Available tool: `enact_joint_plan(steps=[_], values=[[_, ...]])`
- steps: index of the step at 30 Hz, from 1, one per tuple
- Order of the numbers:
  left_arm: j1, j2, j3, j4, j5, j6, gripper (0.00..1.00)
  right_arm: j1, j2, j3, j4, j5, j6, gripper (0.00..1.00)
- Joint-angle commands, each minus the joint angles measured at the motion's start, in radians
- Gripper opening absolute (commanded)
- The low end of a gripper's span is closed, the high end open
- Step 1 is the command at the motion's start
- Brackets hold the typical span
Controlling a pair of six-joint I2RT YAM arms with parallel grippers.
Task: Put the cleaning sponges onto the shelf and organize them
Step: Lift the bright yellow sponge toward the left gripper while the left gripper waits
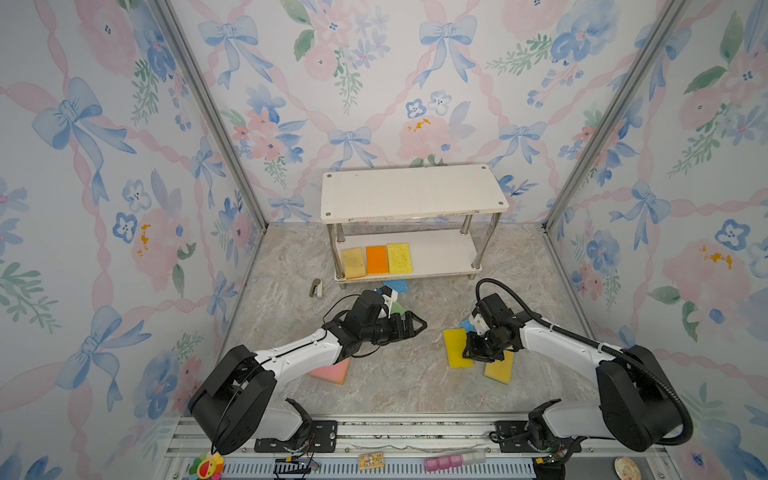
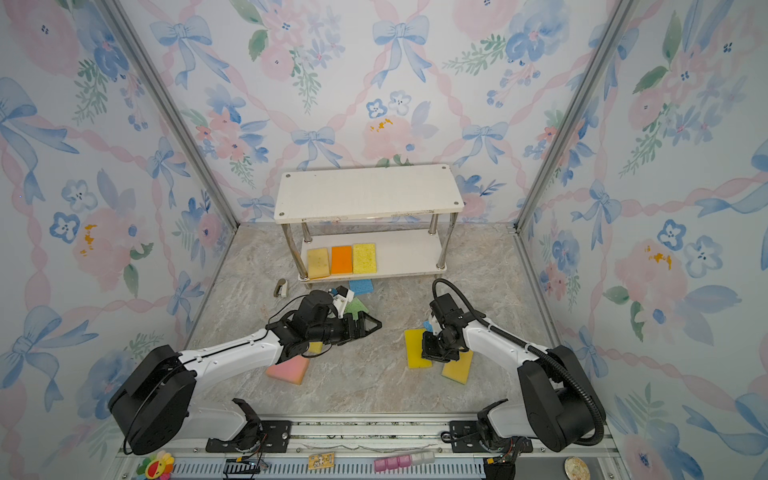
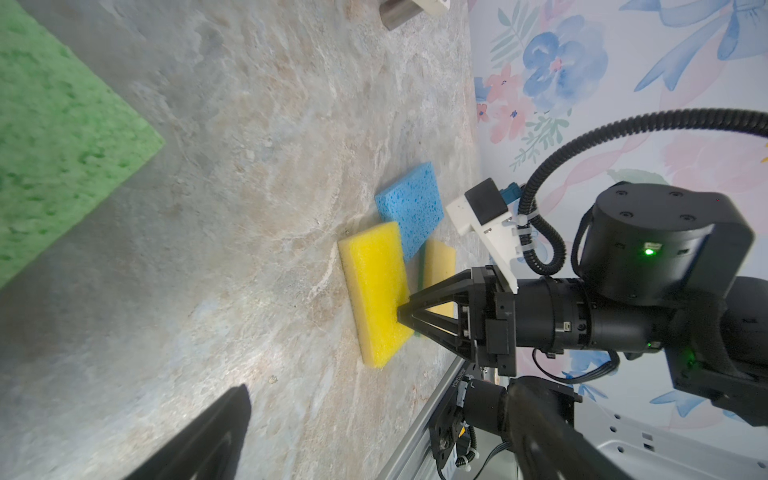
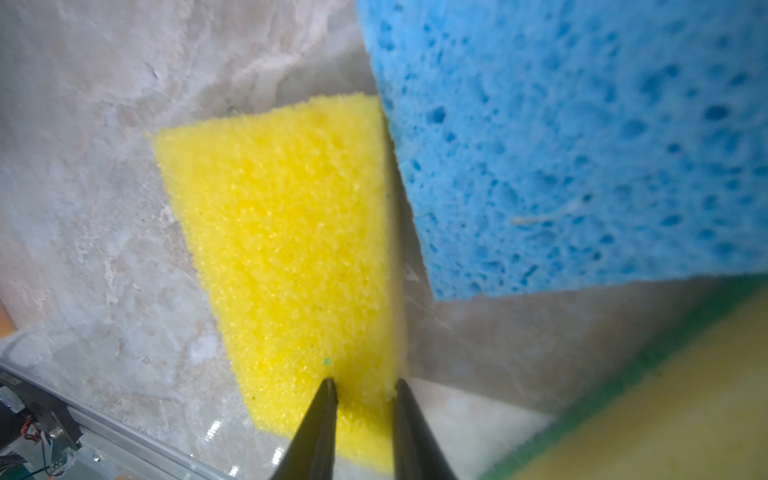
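Note:
The white shelf (image 1: 415, 191) stands at the back. Its lower board (image 1: 444, 253) carries tan-yellow (image 1: 353, 263), orange (image 1: 376, 259) and yellow (image 1: 400, 258) sponges side by side. My right gripper (image 4: 365, 384) is shut on one edge of a yellow sponge (image 1: 455, 347) lying on the table. A blue sponge (image 4: 561, 145) and a green-backed yellow sponge (image 1: 498, 370) lie beside it. My left gripper (image 1: 417, 326) hangs open and empty over mid-table, with a green sponge (image 1: 398, 308) behind it. A blue sponge (image 1: 397, 286) lies before the shelf. A pink sponge (image 1: 332, 371) lies under the left arm.
A small metal and white object (image 1: 316, 288) lies on the table left of the shelf. Wallpapered walls close in the back and both sides. An aluminium rail (image 1: 374, 428) runs along the front edge, with small trinkets on it.

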Motion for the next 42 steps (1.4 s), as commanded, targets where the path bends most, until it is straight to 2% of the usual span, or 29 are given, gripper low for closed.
enact_joint_plan(steps=[1, 7, 17, 23, 27, 32, 36, 39, 40, 42], values=[[-0.005, 0.020, 0.002, 0.012, 0.019, -0.003, 0.98, -0.008, 0.017, -0.028, 0.024, -0.004, -0.004, 0.20], [-0.005, 0.038, -0.006, 0.034, 0.043, -0.008, 0.98, 0.013, -0.049, -0.007, 0.022, -0.008, 0.006, 0.08], [-0.002, 0.072, -0.035, 0.177, 0.097, -0.074, 0.98, 0.061, -0.072, 0.150, 0.013, -0.114, 0.046, 0.06], [-0.003, 0.083, -0.011, 0.184, 0.114, -0.065, 0.97, 0.090, -0.035, 0.227, 0.041, -0.210, 0.073, 0.05], [0.000, 0.084, 0.004, 0.186, 0.119, -0.060, 0.85, 0.131, -0.001, 0.273, 0.049, -0.249, 0.068, 0.05], [0.005, 0.088, 0.011, 0.188, 0.124, -0.060, 0.47, 0.153, 0.022, 0.292, 0.052, -0.254, 0.069, 0.05], [0.013, 0.082, 0.000, 0.188, 0.122, -0.073, 0.25, 0.154, 0.023, 0.294, 0.051, -0.253, 0.074, 0.08], [0.026, 0.065, -0.019, 0.188, 0.109, -0.092, 0.15, 0.154, 0.014, 0.290, 0.042, -0.235, 0.085, 0.21], [0.031, 0.057, -0.024, 0.188, 0.102, -0.093, 0.13, 0.154, 0.009, 0.283, 0.046, -0.234, 0.096, 0.29], [0.039, 0.042, -0.031, 0.189, 0.090, -0.097, 0.12, 0.154, -0.001, 0.263, 0.070, -0.240, 0.123, 0.41]])
